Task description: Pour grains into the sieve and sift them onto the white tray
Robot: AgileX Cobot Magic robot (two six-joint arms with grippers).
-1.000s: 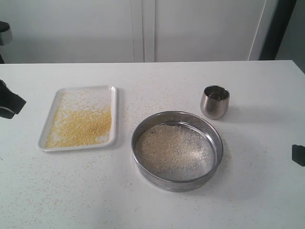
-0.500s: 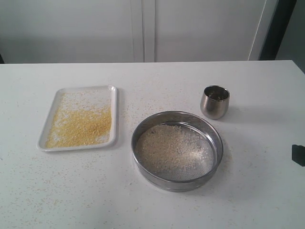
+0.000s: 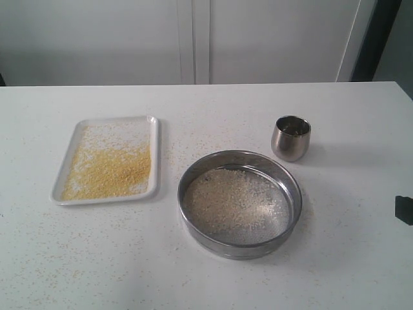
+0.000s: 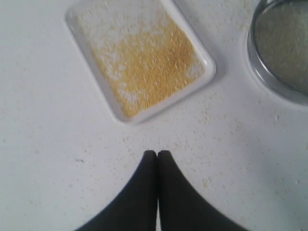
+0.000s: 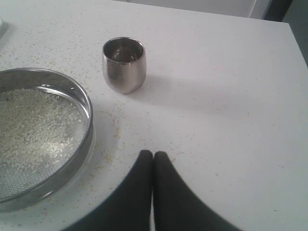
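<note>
The sieve rests on the table right of centre, whitish rice-like grains spread over its mesh. Left of it lies the white tray, carrying yellow-tan grains. The left wrist view has the tray and the sieve's rim in it, and my left gripper is shut and empty over bare table, apart from the tray. In the right wrist view my right gripper is shut and empty beside the sieve. Only a dark bit of the right arm shows at the exterior view's right edge.
A small rounded steel cup stands upright behind the sieve to the right; the right wrist view has that cup too. Stray grains speckle the white table. A wall stands behind the table's far edge.
The left arm, visible at the left edge one second ago, has drawn out of the exterior view. Tray, sieve and cup have not moved.
</note>
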